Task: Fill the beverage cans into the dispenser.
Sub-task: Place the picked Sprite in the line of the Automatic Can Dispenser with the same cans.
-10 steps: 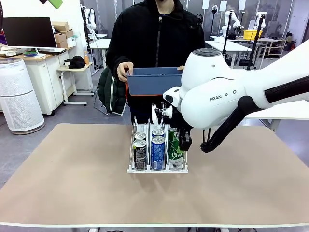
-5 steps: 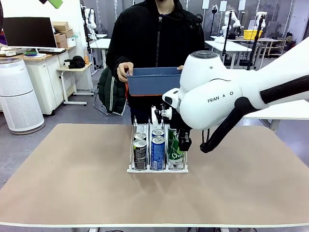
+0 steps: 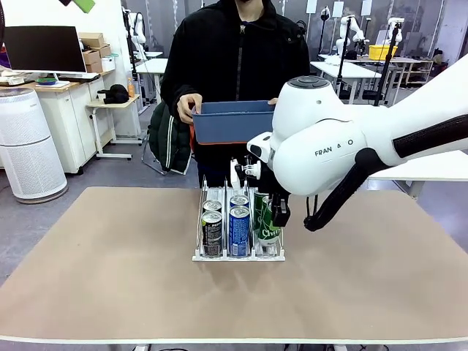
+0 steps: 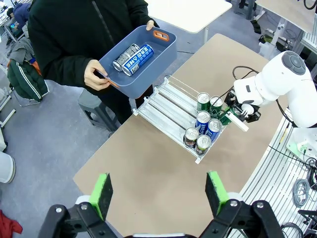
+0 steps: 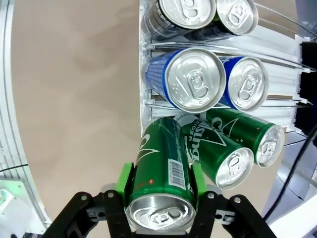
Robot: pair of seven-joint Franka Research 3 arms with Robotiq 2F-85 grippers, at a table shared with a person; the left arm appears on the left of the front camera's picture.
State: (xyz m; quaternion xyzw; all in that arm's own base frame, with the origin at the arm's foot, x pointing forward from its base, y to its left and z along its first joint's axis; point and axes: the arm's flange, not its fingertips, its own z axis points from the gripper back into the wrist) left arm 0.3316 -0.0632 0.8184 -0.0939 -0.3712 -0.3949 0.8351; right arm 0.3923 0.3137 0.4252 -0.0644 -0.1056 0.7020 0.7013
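Green can point(image 5: 163, 173) shifted, dispenser point(image 4: 166, 101) holds 6, bin point(image 4: 153, 62) 2

Silver-topped green can point(image 5: 163, 168) with white lettering and a white barcode patch. Blue cans point(image 5: 193, 84) and black cans point(image 3: 212, 234), tops also silver. White dispenser point(image 4: 163, 106) on plain tan desk point(image 3: 110, 278). Blue bin point(image 4: 153, 57) with orange handle point(image 4: 160, 35).

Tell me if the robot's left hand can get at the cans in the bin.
Probably yes. The bin is open-topped, its two cans lie uncovered, and the left hand is open with free air between. The right arm works at the dispenser, off to the side.
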